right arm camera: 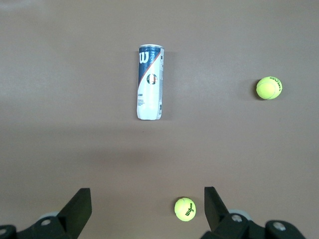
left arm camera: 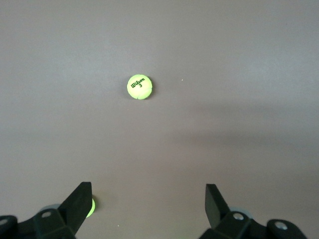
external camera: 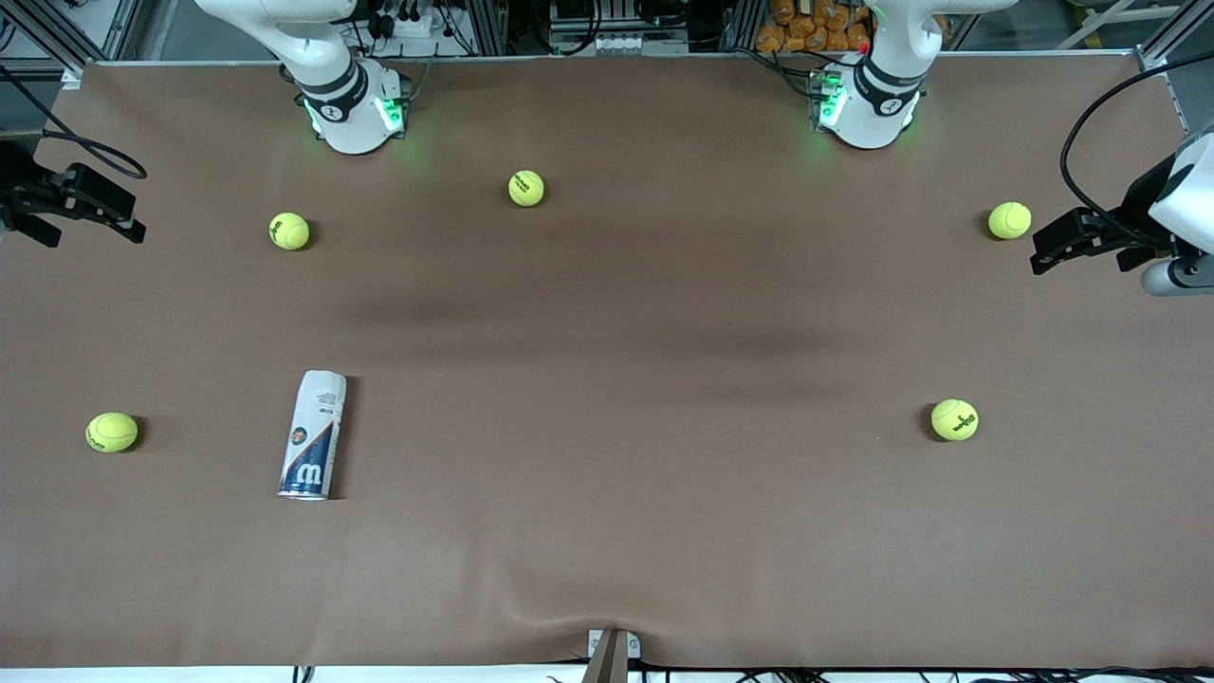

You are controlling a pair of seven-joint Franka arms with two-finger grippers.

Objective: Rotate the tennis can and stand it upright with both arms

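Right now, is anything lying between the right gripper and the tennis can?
Only one tennis ball near the right gripper, off the direct line; otherwise bare table up to the tennis can, per the right wrist view.

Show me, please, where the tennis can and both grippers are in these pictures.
tennis can point(external camera: 313, 434): front view, label middle.
right gripper point(right arm camera: 147, 206): right wrist view, gap between open fingers.
left gripper point(left arm camera: 148, 201): left wrist view, gap between open fingers.

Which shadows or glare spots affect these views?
Front view: soft dark bands cross the brown table mid-way; green glow around both arm bases. Right wrist view: tennis can evenly lit, no glare. Left wrist view: faint shadow band beside a tennis ball.
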